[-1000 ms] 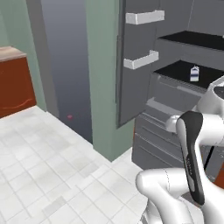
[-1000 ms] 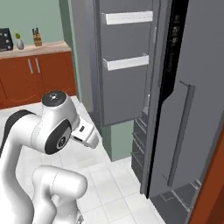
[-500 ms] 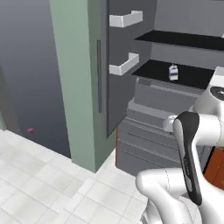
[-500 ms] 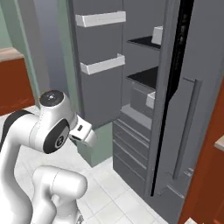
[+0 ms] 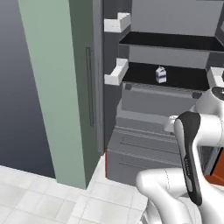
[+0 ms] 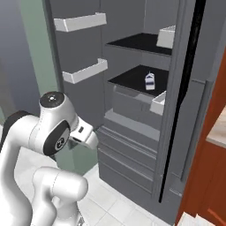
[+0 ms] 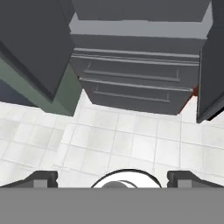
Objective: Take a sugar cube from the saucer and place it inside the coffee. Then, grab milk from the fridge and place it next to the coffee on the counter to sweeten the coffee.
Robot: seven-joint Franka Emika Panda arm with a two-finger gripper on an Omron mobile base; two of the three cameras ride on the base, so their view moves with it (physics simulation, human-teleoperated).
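The claw (image 7: 112, 177) hangs released and empty, aimed down at the floor before the fridge (image 7: 131, 78) drawers. The milk (image 5: 161, 74) stands upright on a dark shelf, well above and beyond the claw. Probably light and rigid, slightly crushable; best pinched across its flat lower sides.

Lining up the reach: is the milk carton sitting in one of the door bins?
No, the milk stands upright on a dark inner shelf of the fridge, apart from the white door bins.

1 milk (image 5: 161, 74), 1 fridge (image 5: 148, 144), 2 dark shelves (image 6: 137, 79), 2 fingers (image 7: 43, 178)
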